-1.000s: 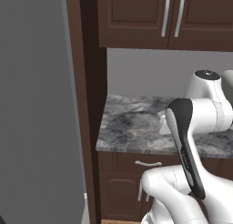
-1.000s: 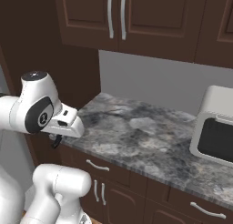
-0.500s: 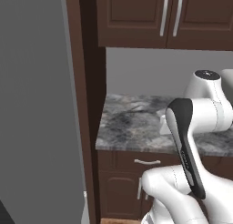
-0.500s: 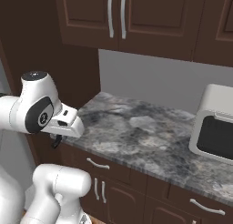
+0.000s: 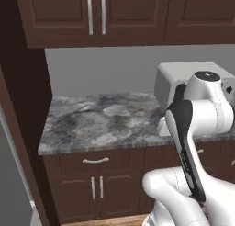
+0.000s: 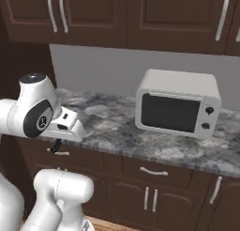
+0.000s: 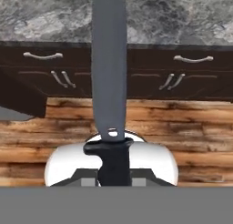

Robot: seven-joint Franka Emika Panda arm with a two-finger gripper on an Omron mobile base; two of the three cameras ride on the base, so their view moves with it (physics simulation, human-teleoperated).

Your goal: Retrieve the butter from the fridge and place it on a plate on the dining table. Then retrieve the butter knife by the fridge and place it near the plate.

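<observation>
Grey-bladed butter knife (image 7: pixel 109 77) clamped by black handle in gripper (image 7: pixel 113 173), blade projecting straight ahead toward cabinets (image 7: pixel 182 77).

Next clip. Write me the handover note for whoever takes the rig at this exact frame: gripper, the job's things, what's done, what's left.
Gripper: seems shut on the butter knife, black handle at the fingers, grey blade pointing straight out, over the wooden floor.
Surroundings: the base faces a marbled counter with a microwave and dark cabinets; the arm is tucked close to the base.
Done: knife picked up. Whether the butter is on the plate cannot be told from these pictures.
Left: drive to the dining table, set the knife down near the plate, release.
</observation>
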